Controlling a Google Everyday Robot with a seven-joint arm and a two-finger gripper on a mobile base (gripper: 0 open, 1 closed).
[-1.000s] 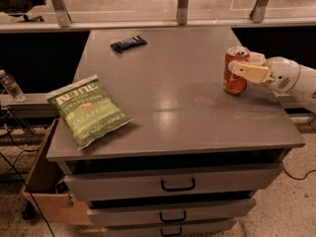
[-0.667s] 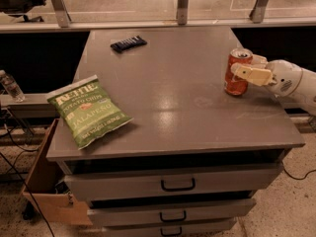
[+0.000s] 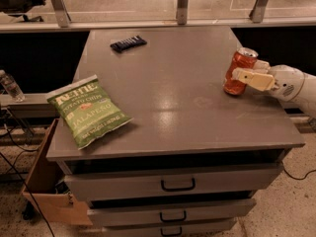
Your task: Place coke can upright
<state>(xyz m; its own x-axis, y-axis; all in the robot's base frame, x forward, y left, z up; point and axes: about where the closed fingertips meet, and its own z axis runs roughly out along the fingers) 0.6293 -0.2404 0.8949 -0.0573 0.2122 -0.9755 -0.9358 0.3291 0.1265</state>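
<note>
The coke can [image 3: 238, 65], orange-red with a silver top, stands almost upright near the right edge of the grey cabinet top [image 3: 182, 83], leaning slightly; its base looks to be on the surface. My gripper [image 3: 247, 70] reaches in from the right, and its cream fingers [image 3: 253, 79] are opening around the can's middle. The white arm runs off the right edge of the view.
A green jalapeño chip bag [image 3: 88, 110] lies at the front left corner. A dark snack bar [image 3: 128, 43] lies at the back. Drawers [image 3: 177, 184] sit below the top. A cardboard box [image 3: 47, 181] stands on the floor to the left, and a water bottle [image 3: 10, 87] sits on a ledge.
The can and the gripper have shifted slightly to the right, and the gripper is opening. The chip bag and the snack bar have not moved.
</note>
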